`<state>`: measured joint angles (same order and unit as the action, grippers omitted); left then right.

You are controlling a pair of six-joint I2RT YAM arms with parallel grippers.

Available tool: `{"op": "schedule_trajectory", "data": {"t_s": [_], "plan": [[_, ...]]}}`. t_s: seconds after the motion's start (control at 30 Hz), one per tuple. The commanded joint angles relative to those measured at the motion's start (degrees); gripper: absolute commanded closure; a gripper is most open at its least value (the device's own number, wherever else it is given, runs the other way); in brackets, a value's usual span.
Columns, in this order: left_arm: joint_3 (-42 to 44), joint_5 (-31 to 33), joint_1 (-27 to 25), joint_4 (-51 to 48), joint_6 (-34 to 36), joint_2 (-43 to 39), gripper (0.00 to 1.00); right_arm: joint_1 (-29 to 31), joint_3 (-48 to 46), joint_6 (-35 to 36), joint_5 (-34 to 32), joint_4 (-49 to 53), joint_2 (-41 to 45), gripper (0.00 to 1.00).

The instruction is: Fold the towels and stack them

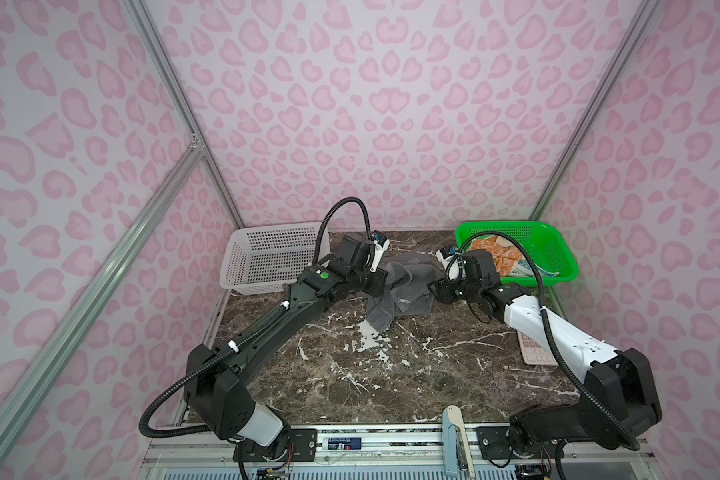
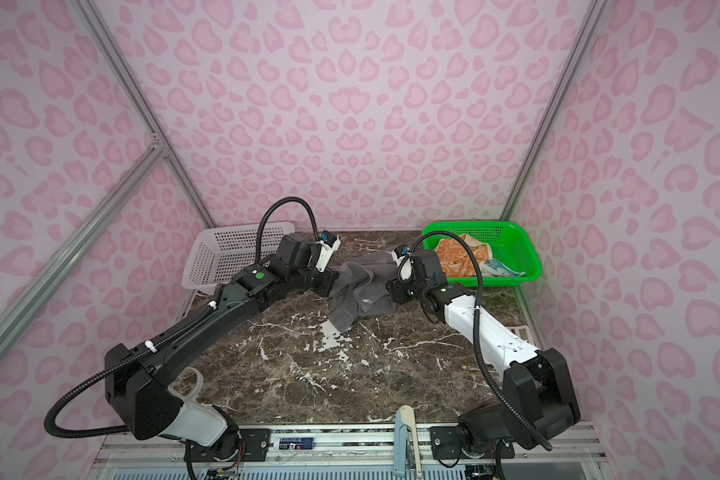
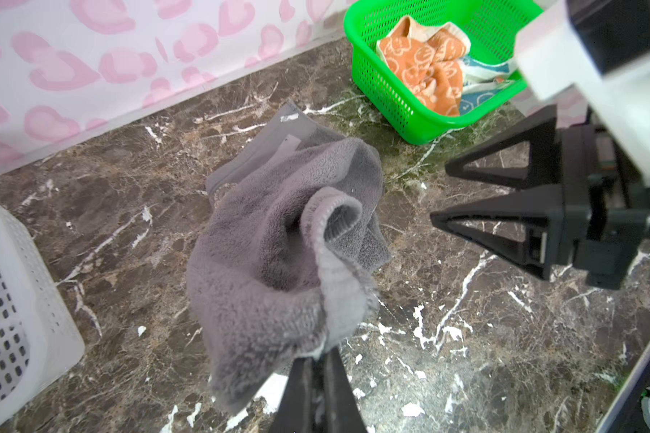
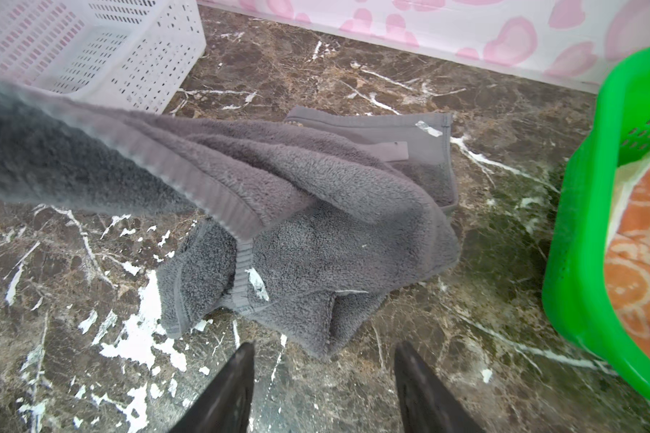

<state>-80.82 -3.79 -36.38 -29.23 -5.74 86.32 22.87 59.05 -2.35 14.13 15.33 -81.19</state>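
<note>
Grey towel point(image 1: 408, 286) rests rumpled on the marble table point(image 1: 350, 374) — orange towel point(image 1: 506, 255) sits in the green basket point(image 1: 553, 249).

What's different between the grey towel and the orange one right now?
The grey towel is plain; the orange towel carries cream prints. The grey towel sprawls on the marble table, one edge pinched and lifted by the left gripper; the orange towel sits bunched in the green basket, untouched. Both are crumpled, unfolded.
</note>
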Motion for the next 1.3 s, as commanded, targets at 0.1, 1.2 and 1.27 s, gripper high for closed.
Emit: {"op": "schedule_trajectory", "data": {"t_s": [0.1, 1.2, 1.27], "plan": [[1.0, -0.4, 2.6, 0.0, 2.0, -3.1, 0.97, 3.8, 0.2, 2.9, 2.0, -3.6, -0.8, 0.39], [4.5, -0.7, 10.8, 3.9, 2.0, 4.6, 0.97, 14.2, 7.5, 0.1, -10.7, -3.6, -25.2, 0.45], [4.4, -0.6, 10.8, 4.0, 2.0, 5.0, 0.97, 14.2, 7.4, 0.0, -11.4, -2.9, -25.9, 0.45]]}}
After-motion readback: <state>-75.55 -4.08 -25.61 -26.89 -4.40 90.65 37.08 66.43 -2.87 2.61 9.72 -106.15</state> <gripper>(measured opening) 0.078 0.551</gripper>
